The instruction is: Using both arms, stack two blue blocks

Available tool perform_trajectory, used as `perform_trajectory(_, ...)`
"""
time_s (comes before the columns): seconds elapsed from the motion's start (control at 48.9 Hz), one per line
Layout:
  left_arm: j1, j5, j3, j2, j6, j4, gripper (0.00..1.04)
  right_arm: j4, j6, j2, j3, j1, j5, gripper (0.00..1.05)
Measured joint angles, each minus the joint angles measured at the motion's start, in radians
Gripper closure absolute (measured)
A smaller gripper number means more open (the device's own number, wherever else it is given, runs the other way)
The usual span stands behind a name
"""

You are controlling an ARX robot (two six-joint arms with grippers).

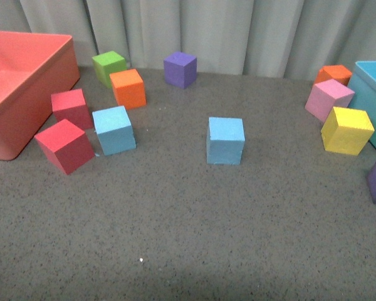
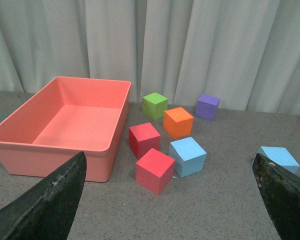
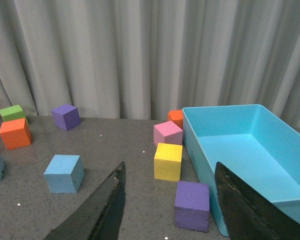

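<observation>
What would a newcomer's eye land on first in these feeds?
Bright cubes lie scattered over the grey table, flanked by a big coral bin at far left and a teal bin at far right. One blue block sits near the middle, the other blue block to its left beside the red cubes, not stacked. The left gripper and right gripper both hang open and empty.
</observation>
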Motion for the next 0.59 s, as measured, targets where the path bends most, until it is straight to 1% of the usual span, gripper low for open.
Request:
perform_trajectory(0.061,-0.005,-0.014,0.004,0.009,-0.003,-0.016,0.07,0.000,0.000,0.000,0.000,0.000,0.000,0.44)
perform_trajectory(0.123,-0.035,-0.106,0.045,0.086,-0.030,-0.129,0.07,0.000,0.000,0.000,0.000,0.000,0.000,0.33)
perform_trajectory(0.143,-0.048,-0.129,0.053,0.148,-0.043,-0.135,0.07,0.000,0.000,0.000,0.000,0.000,0.000,0.28)
perform_trajectory(0.184,-0.066,-0.144,0.058,0.256,-0.056,-0.083,0.07,0.000,0.000,-0.001,0.000,0.000,0.000,0.19)
perform_trajectory(0.205,-0.073,-0.145,0.068,0.330,-0.070,-0.031,0.07,0.000,0.000,-0.001,0.000,0.000,0.000,0.13)
perform_trajectory(0.246,-0.087,-0.149,0.104,0.468,-0.089,0.070,0.07,0.000,0.001,-0.001,0.000,0.000,0.000,0.08)
perform_trajectory(0.286,-0.100,-0.153,0.156,0.618,-0.113,0.171,0.07,0.000,0.000,-0.001,0.000,0.000,0.000,0.10)
perform_trajectory(0.327,-0.111,-0.153,0.207,0.741,-0.134,0.237,0.07,0.000,0.000,-0.001,0.000,0.000,0.000,0.10)
perform_trajectory(0.368,-0.124,-0.129,0.299,0.932,-0.172,0.283,0.07,0.000,0.000,-0.001,0.000,0.000,0.000,0.10)
perform_trajectory(0.491,-0.153,-0.110,0.458,1.232,-0.247,0.282,0.07,0.000,0.000,-0.001,0.000,0.000,0.000,0.10)
perform_trajectory(0.593,-0.182,-0.124,0.648,1.501,-0.286,0.206,0.07,0.000,0.000,-0.001,0.000,0.000,0.000,0.10)
